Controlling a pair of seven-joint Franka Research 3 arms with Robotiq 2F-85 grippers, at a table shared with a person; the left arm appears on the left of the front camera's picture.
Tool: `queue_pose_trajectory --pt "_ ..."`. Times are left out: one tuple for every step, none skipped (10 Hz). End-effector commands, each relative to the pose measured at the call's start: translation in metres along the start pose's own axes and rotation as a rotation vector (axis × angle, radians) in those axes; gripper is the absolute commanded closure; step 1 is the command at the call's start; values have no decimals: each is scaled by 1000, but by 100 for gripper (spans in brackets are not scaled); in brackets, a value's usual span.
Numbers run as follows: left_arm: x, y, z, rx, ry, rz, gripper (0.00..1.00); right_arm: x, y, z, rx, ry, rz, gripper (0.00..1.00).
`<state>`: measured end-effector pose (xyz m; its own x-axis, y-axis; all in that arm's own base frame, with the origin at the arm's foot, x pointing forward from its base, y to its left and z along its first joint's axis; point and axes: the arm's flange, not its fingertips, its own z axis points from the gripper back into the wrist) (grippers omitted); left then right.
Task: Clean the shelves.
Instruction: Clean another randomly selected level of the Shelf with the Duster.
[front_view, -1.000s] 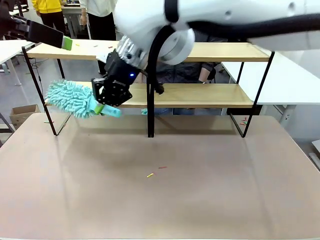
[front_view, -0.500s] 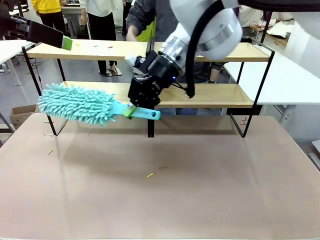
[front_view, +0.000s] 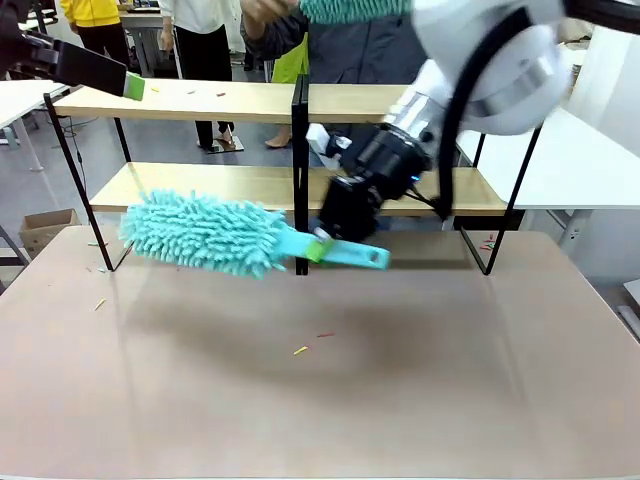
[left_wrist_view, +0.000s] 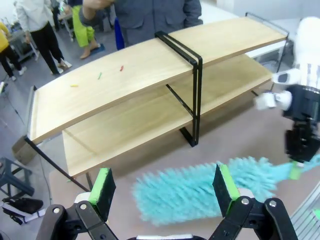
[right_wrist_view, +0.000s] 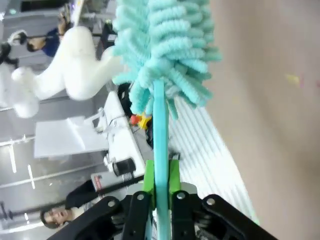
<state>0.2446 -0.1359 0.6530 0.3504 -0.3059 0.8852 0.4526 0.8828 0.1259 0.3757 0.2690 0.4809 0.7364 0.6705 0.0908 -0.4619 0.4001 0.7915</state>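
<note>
Shelves (front_view: 270, 185) stand behind the right claw (front_view: 322, 243), clamped on a duster (front_view: 205, 233); left claw (left_wrist_view: 165, 192) gapes empty. No legible writing.

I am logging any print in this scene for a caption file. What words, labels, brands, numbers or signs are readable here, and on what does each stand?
None can be read.
Red tag on equipment in the right wrist view: something printed, too small and blurred to read.
Duster, shelves, right pincer, left pincer: no print visible.
</note>
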Motion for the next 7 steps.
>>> queue_pose_trajectory --pt "-2 1 0 -2 0 0 0 -96 -2 7 5 43 -11 88" --pt "-2 1 0 -2 0 0 0 -147 -10 12 -5 -27 -45 88" --pt "-2 1 0 -2 0 0 0 -181 -19 18 -7 -118 -74 88" --pt "-2 1 0 -2 0 0 0 -187 -24 15 -47 -232 -140 88" --pt "-2 1 0 -2 0 0 0 -145 -18 3 27 -15 -71 88" --pt "-2 1 0 -2 0 0 0 -145 -18 3 27 -15 -71 88" --pt "-2 1 0 -2 0 0 0 -186 -27 7 3 -113 -101 88"
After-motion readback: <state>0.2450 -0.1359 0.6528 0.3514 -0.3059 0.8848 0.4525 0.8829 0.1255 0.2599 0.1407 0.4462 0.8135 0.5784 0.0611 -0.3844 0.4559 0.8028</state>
